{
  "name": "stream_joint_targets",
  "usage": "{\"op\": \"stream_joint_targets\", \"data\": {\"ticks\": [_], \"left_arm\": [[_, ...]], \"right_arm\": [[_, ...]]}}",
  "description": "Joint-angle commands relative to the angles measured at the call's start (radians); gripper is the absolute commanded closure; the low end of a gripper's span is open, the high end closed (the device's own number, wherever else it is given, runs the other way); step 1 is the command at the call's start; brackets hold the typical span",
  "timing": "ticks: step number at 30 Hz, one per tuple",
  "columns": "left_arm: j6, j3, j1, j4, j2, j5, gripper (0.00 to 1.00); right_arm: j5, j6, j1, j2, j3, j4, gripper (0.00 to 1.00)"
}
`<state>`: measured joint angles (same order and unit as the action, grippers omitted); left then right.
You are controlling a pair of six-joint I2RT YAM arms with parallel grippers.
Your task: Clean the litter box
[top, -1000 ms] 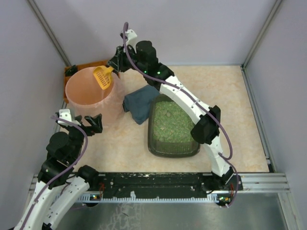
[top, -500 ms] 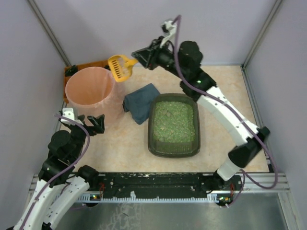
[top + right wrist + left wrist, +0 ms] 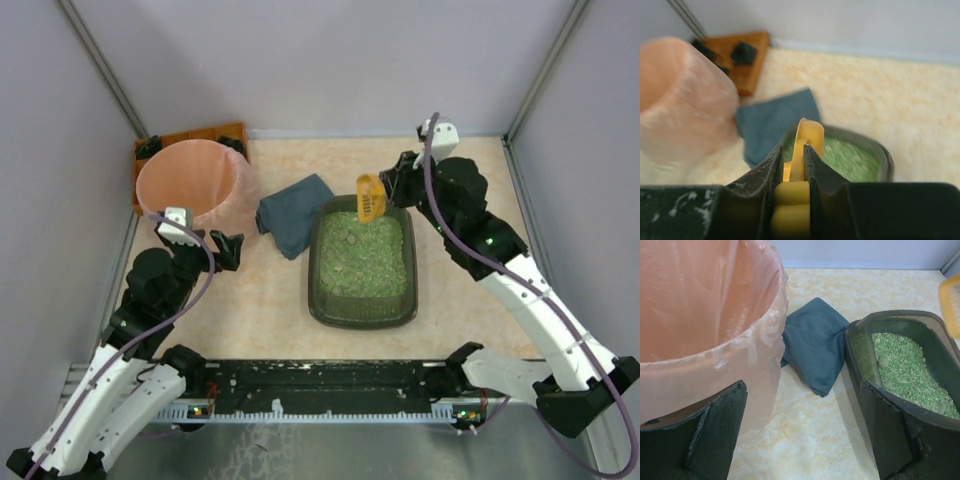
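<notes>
**Scooping stage.** The right gripper (image 3: 388, 187) has its jaws clamped narrow on the handle of the yellow scoop (image 3: 370, 198), whose blade hangs over the far end of the litter box (image 3: 314, 262). The box sits about mid-counter, just beside a blue cloth (image 3: 292, 213). The left gripper (image 3: 802, 437) hovers with jaws wide and empty between the pink bucket (image 3: 765, 355) (lined, near the counter's far-left corner) and the box. Judged next: dip the blade under the grey clumps (image 3: 882, 361), sift, lift and carry them to the bucket.
</notes>
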<state>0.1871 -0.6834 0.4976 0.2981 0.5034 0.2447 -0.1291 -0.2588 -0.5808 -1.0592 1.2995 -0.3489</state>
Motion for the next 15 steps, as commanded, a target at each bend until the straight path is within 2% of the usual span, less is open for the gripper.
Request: {"op": "stream_joint_targets", "data": {"ticks": [1,7,15], "left_arm": [[0.006,0.014,-0.003,-0.09,0.023,-0.062,0.01],[-0.004,0.033,-0.003,-0.084,0.012,-0.063,0.01],[-0.019,0.031,-0.003,-0.07,-0.004,-0.058,0.01]], "right_arm": [[-0.157,0.012,0.017,-0.001,-0.104,-0.116,1.0],[-0.075,-0.033,0.082,-0.087,-0.167,-0.069,1.0],[0.262,-0.194,0.299,-0.212,-0.293,0.167,1.0]]}}
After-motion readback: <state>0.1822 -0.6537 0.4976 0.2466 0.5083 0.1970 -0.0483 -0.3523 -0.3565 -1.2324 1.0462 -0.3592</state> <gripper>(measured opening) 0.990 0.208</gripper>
